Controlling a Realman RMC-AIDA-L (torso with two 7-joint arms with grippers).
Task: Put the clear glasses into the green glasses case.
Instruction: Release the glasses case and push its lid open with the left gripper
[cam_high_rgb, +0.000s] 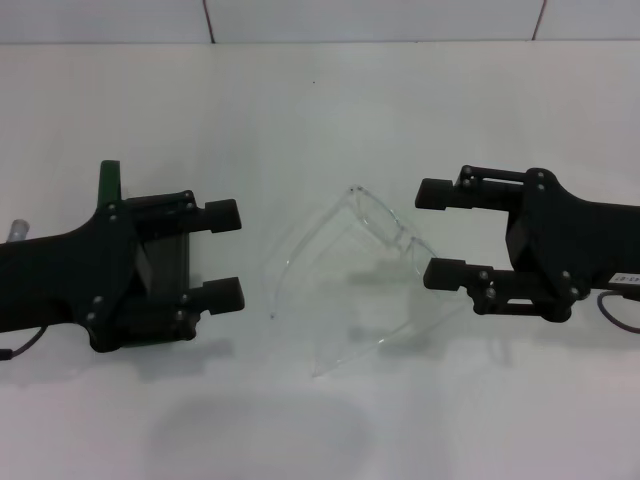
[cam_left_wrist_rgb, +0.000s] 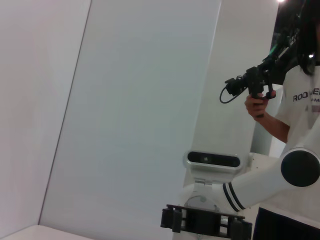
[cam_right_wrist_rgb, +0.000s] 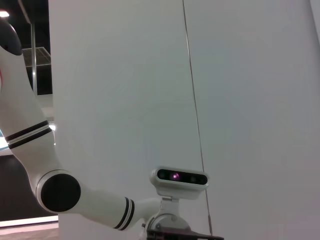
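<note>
Leftmost above the white tabletop (cam_high_rgb: 320, 110), the left pincer (cam_high_rgb: 222, 254) is held well up and points toward the middle, its two black fingers (cam_high_rgb: 224, 215) spread well apart with nothing between them. The green glasses case (cam_high_rgb: 111, 182) is mostly hidden under that arm; only a narrow dark green edge shows above the black housing, so whether the case is open or closed cannot be told.

Next, near the middle of the tabletop, the clear glasses (cam_high_rgb: 372, 222) rest between the two pincers, touched by neither so far as can be seen. Their two lenses sit on the side toward the right pincer, and the two long thin clear arms sweep out from them, one curving toward the left pincer, the other running down toward the near edge.

On the right, the right pincer (cam_high_rgb: 438, 234) faces the left one, its fingers (cam_high_rgb: 444, 193) likewise wide apart and holding nothing; its lower finger appears just beside the lens end of the glasses.

Neither wrist view shows the tabletop: each looks across at the robot's other white arm and its wrist camera (cam_left_wrist_rgb: 212, 159), against pale wall panels, and in the left wrist view a person (cam_left_wrist_rgb: 299, 100) in a white shirt stands holding a black device.
</note>
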